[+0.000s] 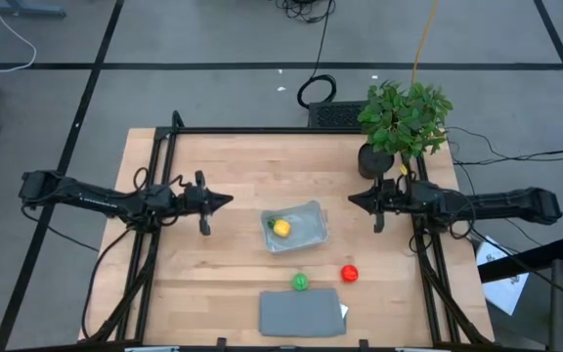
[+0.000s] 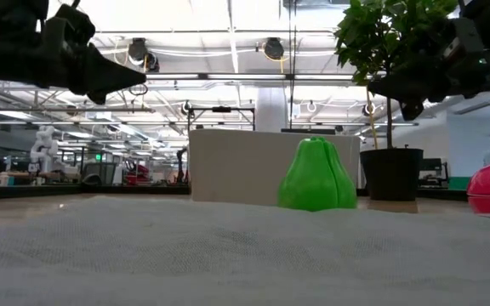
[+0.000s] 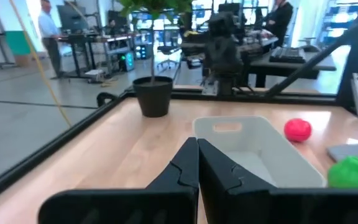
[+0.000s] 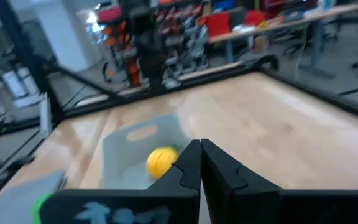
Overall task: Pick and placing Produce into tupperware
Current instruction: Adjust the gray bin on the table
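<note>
- The tub (image 1: 297, 226) sits between the two pincers, with the yellow piece (image 1: 281, 228) already inside it.
- The green piece (image 1: 300, 283) and red piece (image 1: 349, 274) lie on the worktop (image 1: 213, 274) outside the tub, toward the front edge, well apart from either pincer.
- The grey cloth (image 1: 302, 312) lies just beyond the green piece, nearly touching it.
- The left pincer (image 1: 225, 201) hangs above the worktop beside the tub, fingers pressed together and empty.
- The right pincer (image 1: 353, 199) hangs on the tub's other side, also closed on nothing.
- By my judgement one of three pieces is placed; the next move calls for opening a pincer, likely the right, and lowering over the red piece.
- A potted plant (image 1: 404, 122) stands behind the right pincer; beyond the pale wooden worktop lies a lab with desks and people.
</note>
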`<move>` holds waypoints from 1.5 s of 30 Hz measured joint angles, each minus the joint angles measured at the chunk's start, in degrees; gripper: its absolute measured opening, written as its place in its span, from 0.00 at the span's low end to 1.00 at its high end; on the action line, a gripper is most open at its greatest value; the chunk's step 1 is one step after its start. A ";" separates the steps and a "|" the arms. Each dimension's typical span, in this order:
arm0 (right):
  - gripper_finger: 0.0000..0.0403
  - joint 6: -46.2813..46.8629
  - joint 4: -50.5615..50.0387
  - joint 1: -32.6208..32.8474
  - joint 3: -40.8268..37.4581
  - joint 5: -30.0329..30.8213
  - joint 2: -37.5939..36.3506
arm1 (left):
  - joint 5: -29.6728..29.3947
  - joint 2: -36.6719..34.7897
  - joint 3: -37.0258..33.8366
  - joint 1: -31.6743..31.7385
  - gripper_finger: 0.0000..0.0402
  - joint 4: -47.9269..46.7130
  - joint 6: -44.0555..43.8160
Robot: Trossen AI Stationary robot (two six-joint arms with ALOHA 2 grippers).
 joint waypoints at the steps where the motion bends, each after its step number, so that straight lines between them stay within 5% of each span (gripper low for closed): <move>1: 0.00 0.27 1.44 -0.03 0.00 1.19 0.89 | 0.42 0.00 -0.04 -0.04 0.00 0.02 0.02; 6: 0.00 0.71 4.70 -0.44 0.00 6.36 6.20 | 0.49 0.00 -0.13 -0.04 0.02 0.09 0.39; 15: 0.00 0.72 15.81 -1.64 0.30 6.81 20.41 | 0.49 0.00 -0.13 -0.04 0.01 0.01 2.42; 28: 0.00 -3.55 16.18 -3.13 13.82 6.68 43.67 | 0.47 0.04 -0.13 -0.04 0.01 0.37 3.50; 45: 0.00 -6.62 16.43 -7.98 19.20 -0.57 55.46 | 0.49 0.04 -0.13 -0.04 0.01 0.02 3.44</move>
